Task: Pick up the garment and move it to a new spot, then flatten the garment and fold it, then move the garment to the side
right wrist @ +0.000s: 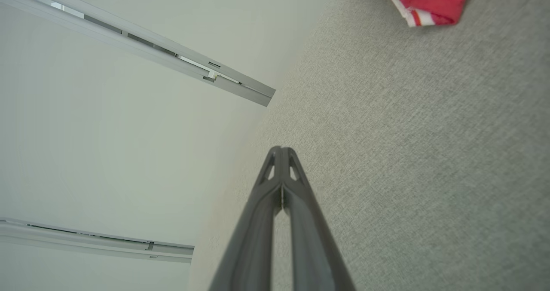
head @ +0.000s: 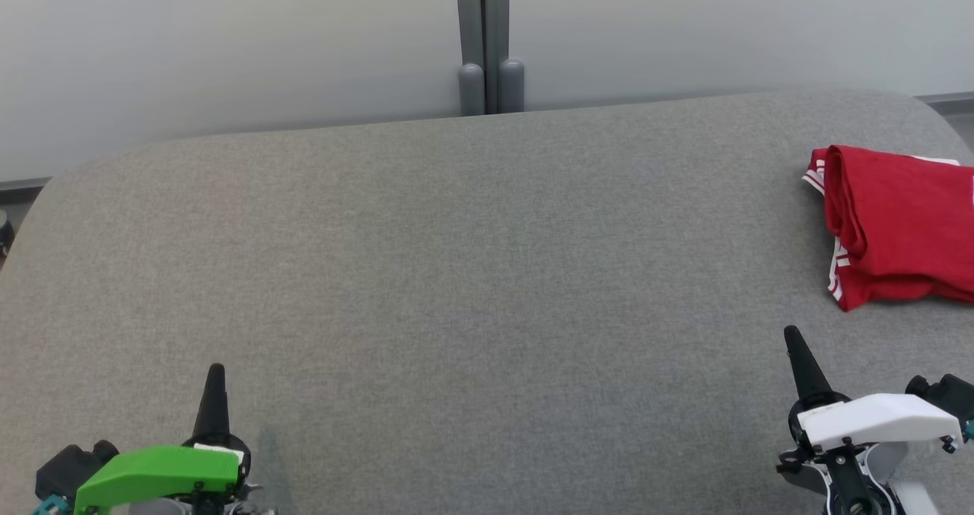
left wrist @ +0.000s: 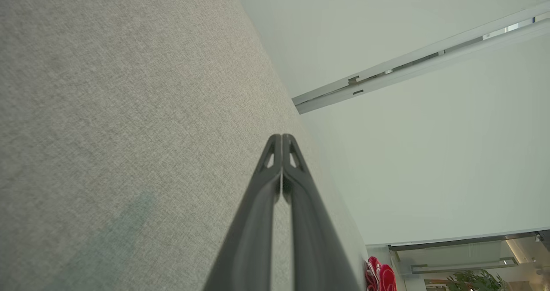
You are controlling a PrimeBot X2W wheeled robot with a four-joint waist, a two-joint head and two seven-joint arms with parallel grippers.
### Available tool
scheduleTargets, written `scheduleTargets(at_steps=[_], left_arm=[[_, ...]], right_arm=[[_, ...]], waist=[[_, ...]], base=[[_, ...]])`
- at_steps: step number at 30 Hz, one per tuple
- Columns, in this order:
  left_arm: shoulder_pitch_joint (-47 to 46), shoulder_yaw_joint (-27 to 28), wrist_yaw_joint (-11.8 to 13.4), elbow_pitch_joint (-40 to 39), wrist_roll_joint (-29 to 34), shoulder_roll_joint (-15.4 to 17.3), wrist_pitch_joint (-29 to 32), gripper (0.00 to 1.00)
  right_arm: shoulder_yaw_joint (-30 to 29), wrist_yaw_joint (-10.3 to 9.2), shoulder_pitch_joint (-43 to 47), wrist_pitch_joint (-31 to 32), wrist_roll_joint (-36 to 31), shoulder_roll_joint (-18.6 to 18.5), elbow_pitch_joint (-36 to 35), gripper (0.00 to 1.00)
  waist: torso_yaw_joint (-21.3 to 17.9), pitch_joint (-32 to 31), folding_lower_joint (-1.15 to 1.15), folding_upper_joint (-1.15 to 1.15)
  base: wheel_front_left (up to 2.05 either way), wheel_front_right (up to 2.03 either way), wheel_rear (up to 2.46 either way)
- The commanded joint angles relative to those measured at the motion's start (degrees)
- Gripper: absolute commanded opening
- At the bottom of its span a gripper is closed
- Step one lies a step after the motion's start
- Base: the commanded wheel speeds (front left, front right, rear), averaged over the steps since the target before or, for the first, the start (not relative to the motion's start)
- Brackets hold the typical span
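Two grippers are pinched tight and hold nothing: my left gripper near left, my right gripper near right. The red garment sits folded far right on the grey table, by its edge. I think a clumsy push could knock it off.

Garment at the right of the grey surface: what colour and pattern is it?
The garment is red with white striped trim along its edge, best seen in the head view.
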Motion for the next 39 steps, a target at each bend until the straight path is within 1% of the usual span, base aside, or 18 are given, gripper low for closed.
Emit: scheduleTargets(at_steps=[1, 18, 39], left_arm=[[-1.5, 0.3, -0.3, -0.5, -1.5, 0.3, 0.4, 0.00], [-3.0, 1.5, -0.6, -0.8, -9.5, 0.3, 2.8, 0.00], [-4.5, 2.7, -0.9, -1.0, -17.9, 0.4, 5.3, 0.00]], right_arm=[[-0.2, 0.00, -1.0, 0.5, 1.6, -0.3, -0.8, 0.00], [-1.0, 0.00, -1.4, 2.9, 10.6, -0.4, -1.4, 0.00], [-1.8, 0.00, -1.6, 5.4, 20.1, -0.5, -1.9, 0.00]], waist=[[0.0, 0.0, 0.00, 0.00], [0.4, -0.2, 0.00, 0.00], [0.9, -0.5, 0.00, 0.00]], base=[[0.00, 0.00, 0.00], [0.00, 0.00, 0.00], [0.00, 0.00, 0.00]])
